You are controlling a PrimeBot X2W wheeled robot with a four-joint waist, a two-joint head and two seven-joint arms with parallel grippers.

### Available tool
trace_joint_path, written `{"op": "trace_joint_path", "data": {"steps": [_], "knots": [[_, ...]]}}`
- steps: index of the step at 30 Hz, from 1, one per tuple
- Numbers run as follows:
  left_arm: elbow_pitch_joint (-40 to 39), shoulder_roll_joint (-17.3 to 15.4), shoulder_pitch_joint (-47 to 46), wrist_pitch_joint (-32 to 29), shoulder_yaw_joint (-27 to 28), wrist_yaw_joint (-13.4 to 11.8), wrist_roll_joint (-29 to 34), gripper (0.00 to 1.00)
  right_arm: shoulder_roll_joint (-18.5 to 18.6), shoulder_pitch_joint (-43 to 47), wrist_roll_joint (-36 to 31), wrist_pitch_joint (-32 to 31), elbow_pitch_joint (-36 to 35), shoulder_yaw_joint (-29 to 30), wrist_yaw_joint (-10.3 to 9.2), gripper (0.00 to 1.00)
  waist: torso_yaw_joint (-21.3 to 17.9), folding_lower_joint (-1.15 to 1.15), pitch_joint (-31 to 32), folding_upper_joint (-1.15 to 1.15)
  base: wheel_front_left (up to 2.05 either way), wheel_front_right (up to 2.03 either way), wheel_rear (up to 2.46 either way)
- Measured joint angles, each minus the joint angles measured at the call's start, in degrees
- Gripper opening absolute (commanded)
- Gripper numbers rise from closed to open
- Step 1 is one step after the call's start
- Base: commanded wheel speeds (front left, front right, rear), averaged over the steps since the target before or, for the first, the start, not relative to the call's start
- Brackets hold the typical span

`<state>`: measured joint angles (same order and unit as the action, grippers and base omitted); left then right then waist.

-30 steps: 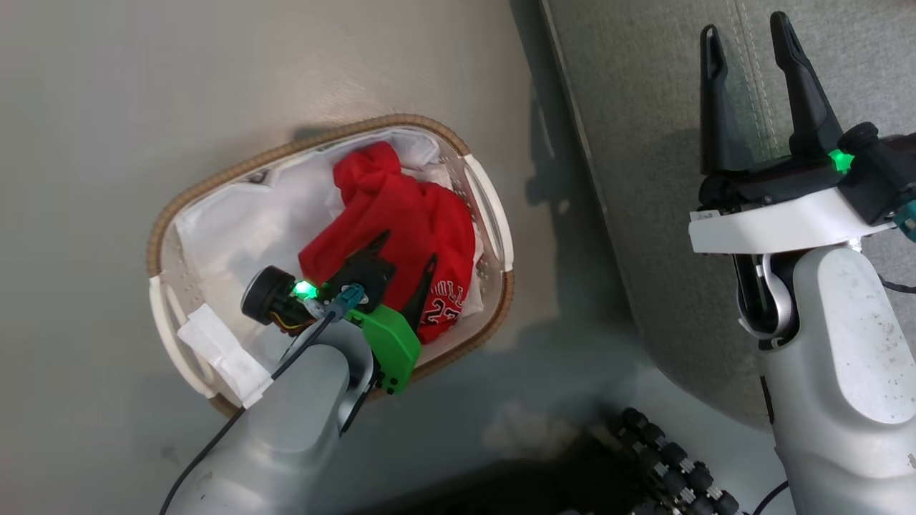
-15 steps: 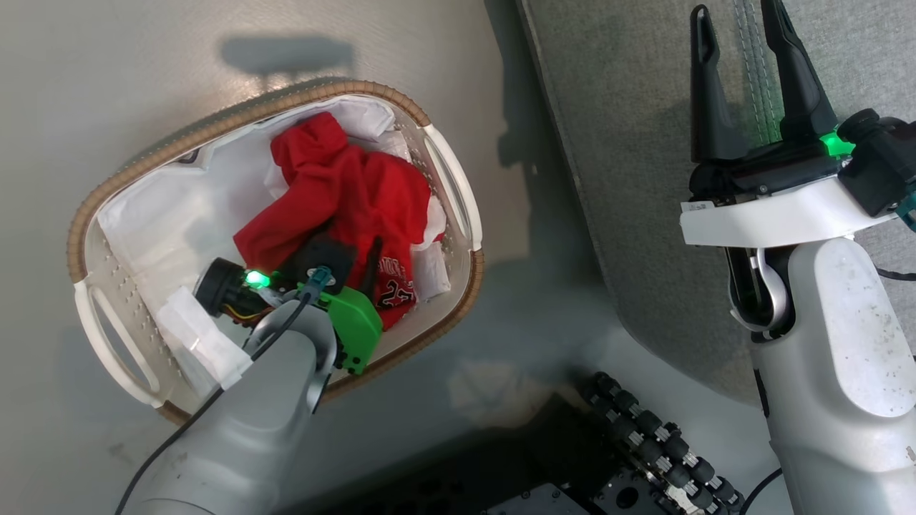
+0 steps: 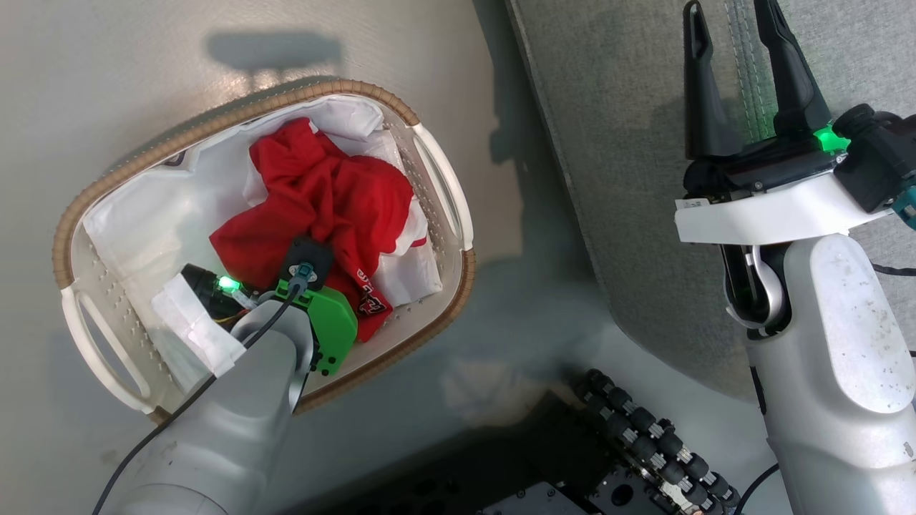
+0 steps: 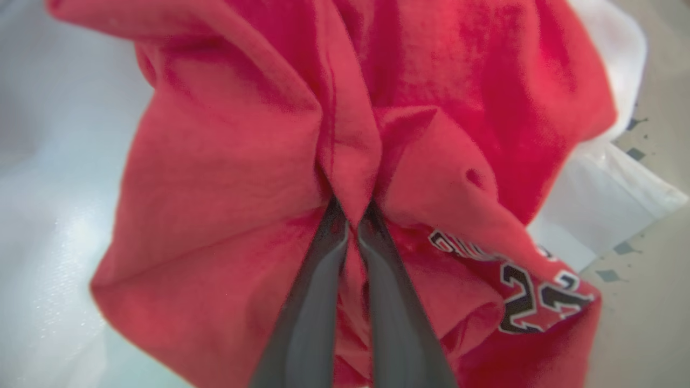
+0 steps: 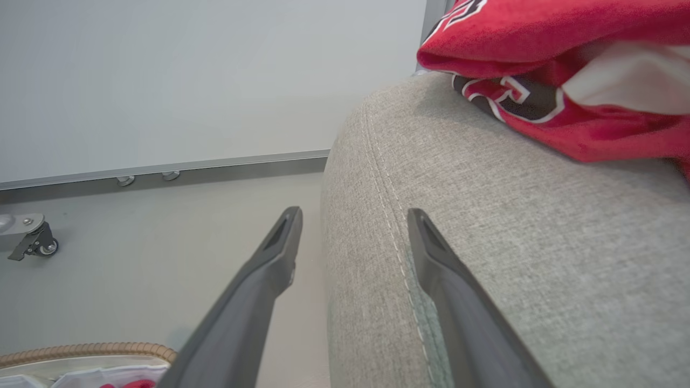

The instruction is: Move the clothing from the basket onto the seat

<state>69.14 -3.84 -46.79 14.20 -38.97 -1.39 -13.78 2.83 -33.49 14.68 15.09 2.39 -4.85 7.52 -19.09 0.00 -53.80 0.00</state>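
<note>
One red jersey (image 5: 539, 32) apparently lies on the seat (image 5: 485, 226); left pincer (image 4: 351, 213) pinches a second jersey (image 4: 215, 161) in the basket (image 3: 308, 89), right pincer (image 5: 354, 214) gapes wide.

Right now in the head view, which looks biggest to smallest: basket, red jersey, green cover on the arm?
Largest: basket
Then: red jersey
Smallest: green cover, though it sits nearer the camera.

Grey floor (image 3: 107, 71) carries the basket (image 3: 322, 86), with the seat (image 3: 630, 143) near it. A red jersey (image 5: 539, 32) lies on the seat's top. A caster (image 5: 32, 240) stands on the floor.
</note>
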Motion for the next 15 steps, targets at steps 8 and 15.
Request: {"op": "trace_joint_path", "data": {"steps": [8,15], "knots": [[-1.46,0.46,0.47,0.59,0.63,2.40,-2.10,0.00,-0.01,0.19,-0.60,0.00,1.03,0.22,0.00,1.00,0.88,0.00,2.75,0.00,0.00,0.00,0.00],[-9.82,-0.54,5.26,0.85,3.16,4.45,-4.12,0.00,-0.03,2.53,-3.38,0.00,2.85,0.24,0.00,1.00,2.44,0.00,7.99,0.00,0.00,0.00,0.00]]}}
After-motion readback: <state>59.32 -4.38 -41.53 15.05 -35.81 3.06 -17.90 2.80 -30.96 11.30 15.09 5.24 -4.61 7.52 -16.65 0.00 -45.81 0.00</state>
